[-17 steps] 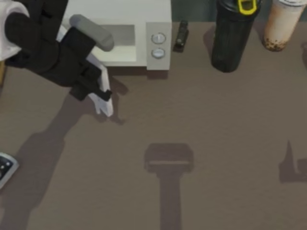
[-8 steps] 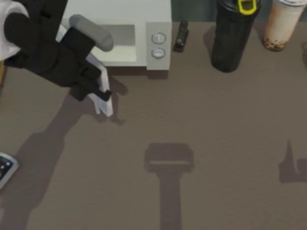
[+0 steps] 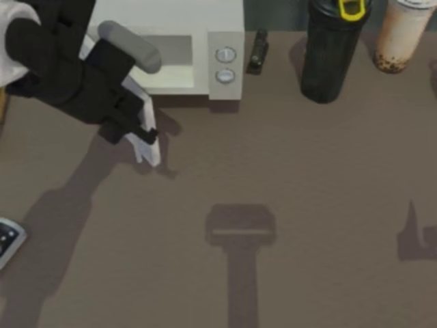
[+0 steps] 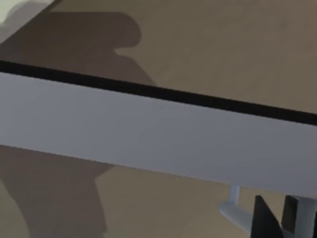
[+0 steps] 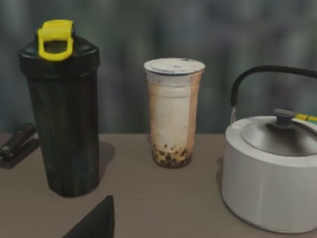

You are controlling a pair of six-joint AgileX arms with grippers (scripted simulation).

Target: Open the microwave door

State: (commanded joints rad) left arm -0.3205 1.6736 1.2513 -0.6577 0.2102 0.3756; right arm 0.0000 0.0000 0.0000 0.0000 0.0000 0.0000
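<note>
The white microwave (image 3: 171, 14) stands at the table's back left, its two round knobs (image 3: 225, 65) on the side panel. Its pale interior (image 3: 174, 61) is exposed. The microwave door (image 3: 151, 147) is swung out toward the table's front, edge-on from above. My left gripper (image 3: 147, 133) sits at the door's free end, shut on the door handle. In the left wrist view the door's edge (image 4: 148, 134) runs as a white band across the picture, with the handle (image 4: 233, 210) beside the gripper (image 4: 277, 220). My right gripper (image 5: 99, 220) is parked off the top view's right.
A tall black bottle (image 3: 331, 48) with a yellow loop and a bubble tea cup (image 3: 403, 34) stand at the back right. A white kettle (image 5: 272, 168) is beside them. A small black stapler (image 3: 257, 51) lies next to the microwave, and a grey keypad device (image 3: 7, 239) lies at the left edge.
My left arm has crept very slightly toward the back left. The door's angle looks the same.
</note>
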